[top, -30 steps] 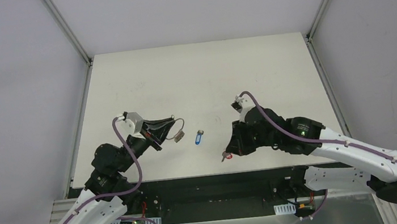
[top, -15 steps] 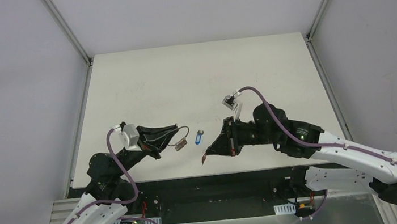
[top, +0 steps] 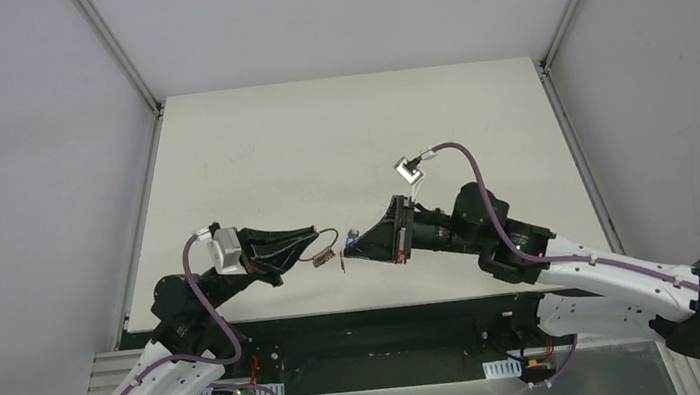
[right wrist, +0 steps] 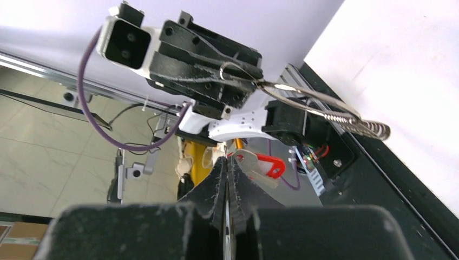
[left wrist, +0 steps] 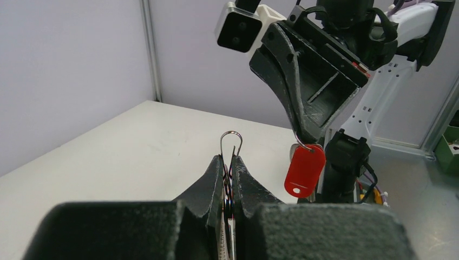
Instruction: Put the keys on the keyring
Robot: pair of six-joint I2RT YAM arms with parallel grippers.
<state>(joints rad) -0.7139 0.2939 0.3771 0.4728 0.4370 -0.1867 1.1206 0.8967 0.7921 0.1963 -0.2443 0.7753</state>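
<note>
The left arm (top: 183, 304) and right arm (top: 617, 270) are stretched high toward each other above the tabletop's (top: 339, 138) near edge, tools almost tip to tip. The left tool (top: 311, 234) is clamped on the ring (top: 328, 242), which is held up in the air. The right tool (top: 351, 251) is closed on the red key (left wrist: 305, 169), held just beside the ring, apart from it. The blue key (top: 354, 231) is seen on the tabletop, partly hidden behind the right tool. Counted: one ring, one red key, one blue key.
</note>
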